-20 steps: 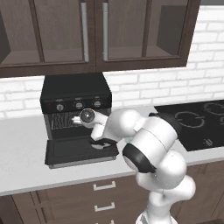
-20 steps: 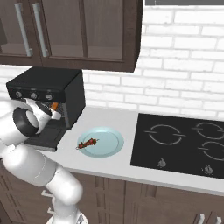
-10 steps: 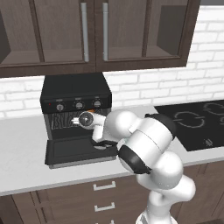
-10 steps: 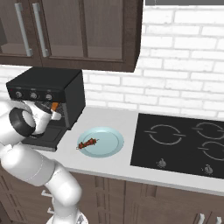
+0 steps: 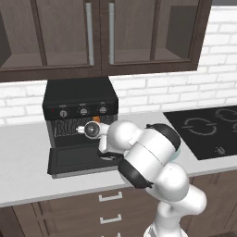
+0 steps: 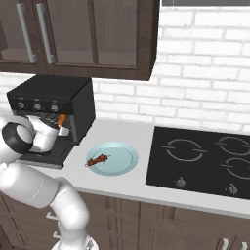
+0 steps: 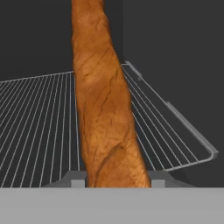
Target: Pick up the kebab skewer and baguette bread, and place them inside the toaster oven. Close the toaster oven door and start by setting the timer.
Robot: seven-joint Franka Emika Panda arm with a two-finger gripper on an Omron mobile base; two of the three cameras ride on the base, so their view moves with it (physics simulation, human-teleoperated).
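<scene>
From both base cameras the arm covers most of the gripper (image 5: 95, 126) at the mouth of the toaster oven (image 5: 79, 99), and only an orange tip of the baguette bread (image 7: 104, 105) pokes out. The hand camera shows the jaws clamped on the loaf, which reaches in over the wire rack (image 7: 39, 122). The toaster oven door (image 5: 74, 159) hangs open. The kebab skewer (image 6: 97, 159) lies on the pale blue plate (image 6: 122, 158)
</scene>
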